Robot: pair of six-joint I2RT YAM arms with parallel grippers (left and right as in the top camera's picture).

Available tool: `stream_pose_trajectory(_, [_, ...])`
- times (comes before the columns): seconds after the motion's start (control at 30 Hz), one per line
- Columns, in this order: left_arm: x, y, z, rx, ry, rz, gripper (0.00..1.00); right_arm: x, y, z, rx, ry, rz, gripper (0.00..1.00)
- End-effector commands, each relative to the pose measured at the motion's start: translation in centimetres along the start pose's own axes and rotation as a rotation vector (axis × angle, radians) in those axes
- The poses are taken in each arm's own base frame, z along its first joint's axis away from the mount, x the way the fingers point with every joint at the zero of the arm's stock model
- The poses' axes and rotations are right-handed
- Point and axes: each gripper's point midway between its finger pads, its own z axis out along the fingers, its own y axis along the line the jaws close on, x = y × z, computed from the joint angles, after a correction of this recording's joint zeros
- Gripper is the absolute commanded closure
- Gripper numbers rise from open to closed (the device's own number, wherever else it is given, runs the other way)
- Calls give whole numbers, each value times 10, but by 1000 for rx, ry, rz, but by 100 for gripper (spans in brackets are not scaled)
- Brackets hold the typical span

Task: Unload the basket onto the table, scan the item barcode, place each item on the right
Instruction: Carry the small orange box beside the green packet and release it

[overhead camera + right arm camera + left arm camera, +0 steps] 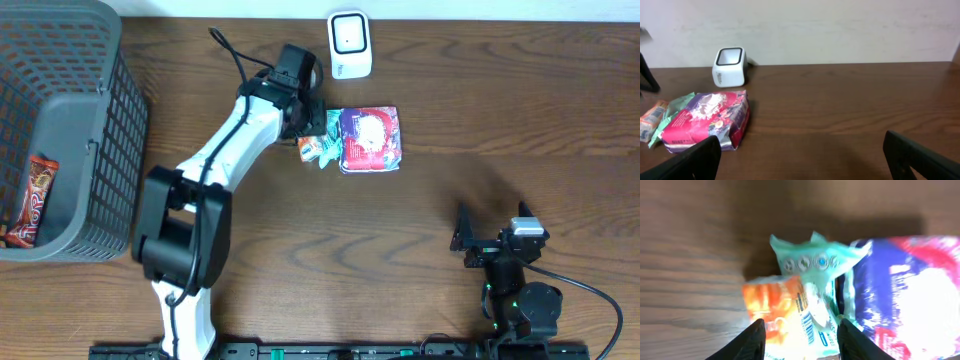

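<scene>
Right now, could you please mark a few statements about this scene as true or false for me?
1. The white scanner stands beyond the purple packet, apart from it. True.
2. The basket is empty. False: a candy bar lies in it.
3. The right claw holds the purple packet. False: it is open and empty, well away from the packet.
4. A small orange-and-teal packet lies right beside the purple packet. True.
5. The left claw is over the small packet, fingers apart. True.
</scene>
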Motion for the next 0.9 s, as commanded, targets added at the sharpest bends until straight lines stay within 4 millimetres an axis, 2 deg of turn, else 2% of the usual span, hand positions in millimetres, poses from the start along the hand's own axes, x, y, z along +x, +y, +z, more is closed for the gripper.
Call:
stream_pose_trajectory(0.0, [-31,11,-48,-86,-154,17,52,1,-1,0,6,0,-14,1])
stream_pose_trajectory(0.13, [-40,6,-74,-81,-212,37,53,1,-1,0,6,0,-14,1])
stream_pose_trajectory(0.23, [-37,4,-79,-79,-210,40,53,1,-1,0,6,0,-14,1])
stream_pose_trajectory(0.3, [-27,7,-71,-94,-168,41,54,1,-1,0,6,0,-14,1])
stream_pose_trajectory(0.5, [0,15,-43,-124,-79,35,91,1,-1,0,6,0,-14,1])
stream_pose_trajectory(0.87, [26,11,16,-146,16,39,92,1,-1,0,6,0,-14,1])
